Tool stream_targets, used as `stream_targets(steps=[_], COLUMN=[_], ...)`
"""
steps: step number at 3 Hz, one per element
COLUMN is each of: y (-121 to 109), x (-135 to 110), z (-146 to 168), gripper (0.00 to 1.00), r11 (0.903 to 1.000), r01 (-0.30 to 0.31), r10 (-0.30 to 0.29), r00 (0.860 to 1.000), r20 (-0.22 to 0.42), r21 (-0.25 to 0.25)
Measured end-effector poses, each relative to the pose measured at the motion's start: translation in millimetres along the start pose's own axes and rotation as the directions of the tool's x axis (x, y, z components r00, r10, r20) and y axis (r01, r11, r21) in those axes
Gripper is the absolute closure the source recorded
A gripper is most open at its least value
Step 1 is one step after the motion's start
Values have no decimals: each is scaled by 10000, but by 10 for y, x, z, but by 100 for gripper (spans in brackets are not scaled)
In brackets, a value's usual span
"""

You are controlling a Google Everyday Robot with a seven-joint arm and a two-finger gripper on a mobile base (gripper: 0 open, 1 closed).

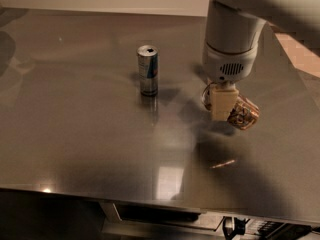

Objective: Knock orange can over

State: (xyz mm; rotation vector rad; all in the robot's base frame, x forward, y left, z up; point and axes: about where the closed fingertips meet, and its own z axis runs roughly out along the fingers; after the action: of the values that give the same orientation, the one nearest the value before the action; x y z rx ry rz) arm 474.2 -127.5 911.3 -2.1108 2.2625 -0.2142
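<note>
The orange can (pixel 243 113) is copper-coloured with dark lettering. It is tipped far over above the metal table (pixel 75 134), right of centre, with its end facing right and toward me. My gripper (pixel 222 103) hangs from the white arm around the can's middle, holding it. The gripper hides the can's middle part.
A slimmer silver-and-blue can (pixel 148 70) stands upright at the middle of the table, well to the left of the gripper. The table's front edge runs along the bottom. A beige surface (pixel 300 54) lies beyond the table's right edge.
</note>
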Motion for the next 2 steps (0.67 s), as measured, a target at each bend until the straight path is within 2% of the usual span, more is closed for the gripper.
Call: stream_targets(steps=[1,2], y=[93,184], x=[19,2], z=[200,317], gripper=[82,59], r11=[9976,9918], r01=[496,923], r10=[-519,-981], r00=[9975,9931], r20=[-485,-644], r21=[-486,-881])
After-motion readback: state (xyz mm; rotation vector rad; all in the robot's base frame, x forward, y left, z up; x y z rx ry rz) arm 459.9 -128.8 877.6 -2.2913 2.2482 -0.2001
